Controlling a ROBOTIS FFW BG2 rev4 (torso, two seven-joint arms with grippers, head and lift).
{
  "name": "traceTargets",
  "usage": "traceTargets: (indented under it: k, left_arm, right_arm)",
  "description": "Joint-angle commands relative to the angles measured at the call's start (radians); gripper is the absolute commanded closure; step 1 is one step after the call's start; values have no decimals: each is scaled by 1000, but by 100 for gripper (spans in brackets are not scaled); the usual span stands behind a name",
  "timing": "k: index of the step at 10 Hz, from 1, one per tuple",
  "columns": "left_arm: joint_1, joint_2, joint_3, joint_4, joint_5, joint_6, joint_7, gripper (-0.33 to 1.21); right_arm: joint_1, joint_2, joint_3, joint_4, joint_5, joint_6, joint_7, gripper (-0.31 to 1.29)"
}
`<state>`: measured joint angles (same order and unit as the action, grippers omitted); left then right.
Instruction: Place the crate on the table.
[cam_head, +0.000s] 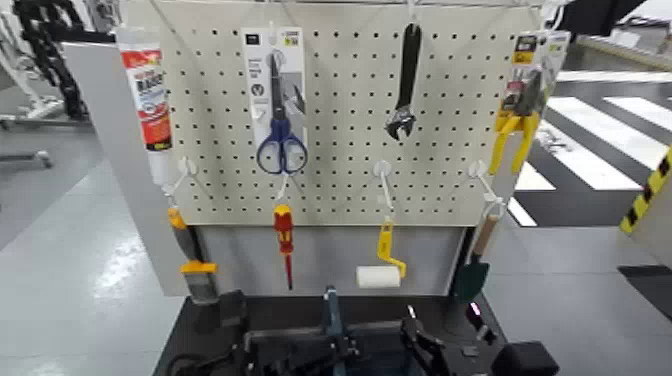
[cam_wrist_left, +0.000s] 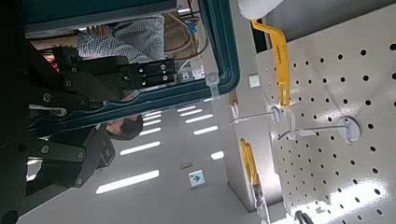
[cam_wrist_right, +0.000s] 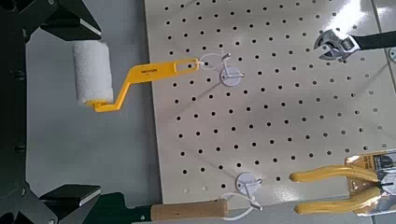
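The crate (cam_head: 332, 318) sits at the very bottom of the head view, held up in front of the robot. Only its thin central bar and some dark rim are visible, low in front of the black table (cam_head: 300, 308). It looks like rigid plastic, probably light when empty and fairly slick, so the thick rim is the sensible place to grip, one side each. The thin bar looks like a weaker hold.

Left gripper (cam_head: 232, 312) is at the crate's left side. Its wrist view shows the teal crate wall (cam_wrist_left: 219, 56) running right past the dark linkages. Can't tell whether the claw is clamped on it.

Right gripper (cam_head: 425, 345) is at the crate's right side. Its wrist view shows black finger tips at the frame edge. Can't tell that claw's state either.

Behind them is the pegboard (cam_head: 340, 110), with scissors (cam_head: 280, 110), a wrench (cam_head: 404, 85), pliers (cam_head: 517, 125) and a paint roller (cam_head: 378, 275) hanging on it. The roller hangs low, so it's worth watching when the crate goes in.
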<state>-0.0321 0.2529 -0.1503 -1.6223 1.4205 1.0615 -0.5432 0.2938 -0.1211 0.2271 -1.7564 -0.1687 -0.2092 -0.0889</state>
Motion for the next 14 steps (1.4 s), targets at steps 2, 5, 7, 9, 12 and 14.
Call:
traceTargets:
  k: [2, 5, 7, 9, 12, 14]
  left_arm:
    - [-2, -1, -5, 9, 0, -2, -9, 119]
    - [-3, -1, -3, 9, 0, 0, -11, 119]
    - [-12, 6, 6, 4, -15, 5, -9, 119]
    - [-29, 16, 15, 9, -25, 18, -9, 119]
    - [-65, 36, 5, 33, -32, 26, -12, 119]
    - [-78, 40, 1, 58, -51, 28, -31, 119]
  right_arm:
    - [-1, 0, 0, 2, 0, -1, 0, 14]
    - [-1, 0, 1, 2, 0, -1, 0, 14]
    - [1, 0, 1, 2, -2, -1, 0, 14]
    - [1, 1, 1, 3, -2, -4, 0, 14]
    - [1, 3, 1, 5, -3, -7, 0, 14]
    - [1, 3, 1, 6, -3, -10, 0, 14]
